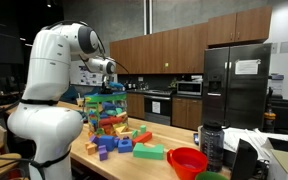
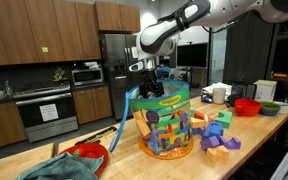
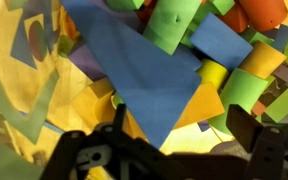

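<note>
My gripper (image 1: 106, 82) (image 2: 149, 88) hangs open just above a see-through mesh basket (image 1: 92, 126) (image 2: 174, 150) heaped with coloured foam blocks. In the wrist view the gripper (image 3: 181, 116) stands wide with nothing between its fingers. Right below it lies a large blue foam triangle (image 3: 134, 60), its tip pointing toward the jaws, on top of an orange wedge (image 3: 199, 103). Green cylinders (image 3: 170, 24) and a blue block (image 3: 220, 42) lie beyond it. The dark fingers (image 3: 246, 126) touch no block.
Loose foam blocks (image 1: 119, 143) (image 2: 218, 136) lie on the wooden counter beside the basket, with a green block (image 1: 149, 152). A red bowl (image 1: 187, 160) (image 2: 87, 153) and a dark bottle (image 1: 212, 145) stand near. A second red bowl (image 2: 246, 106) sits further along.
</note>
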`<control>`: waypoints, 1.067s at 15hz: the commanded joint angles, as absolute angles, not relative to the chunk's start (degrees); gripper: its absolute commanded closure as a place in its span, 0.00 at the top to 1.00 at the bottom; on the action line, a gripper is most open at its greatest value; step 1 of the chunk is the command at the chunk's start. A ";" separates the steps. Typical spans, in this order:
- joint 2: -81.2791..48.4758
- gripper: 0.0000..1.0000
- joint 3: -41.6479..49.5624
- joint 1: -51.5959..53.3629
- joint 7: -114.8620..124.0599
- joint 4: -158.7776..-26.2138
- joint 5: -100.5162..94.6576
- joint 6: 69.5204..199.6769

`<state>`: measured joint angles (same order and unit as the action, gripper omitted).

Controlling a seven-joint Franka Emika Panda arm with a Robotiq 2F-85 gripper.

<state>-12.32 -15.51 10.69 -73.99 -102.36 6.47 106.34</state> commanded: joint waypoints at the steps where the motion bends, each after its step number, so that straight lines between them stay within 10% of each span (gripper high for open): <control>1: -11.50 1.00 -15.29 10.80 -75.06 -103.90 6.10 104.88; 13: -11.27 1.00 -12.93 10.59 -73.82 -97.14 -5.15 94.25; 14: -11.18 0.75 -12.80 10.57 -73.89 -96.89 -5.47 93.94; 16: -11.17 0.68 -12.67 10.62 -73.65 -96.48 -5.81 93.60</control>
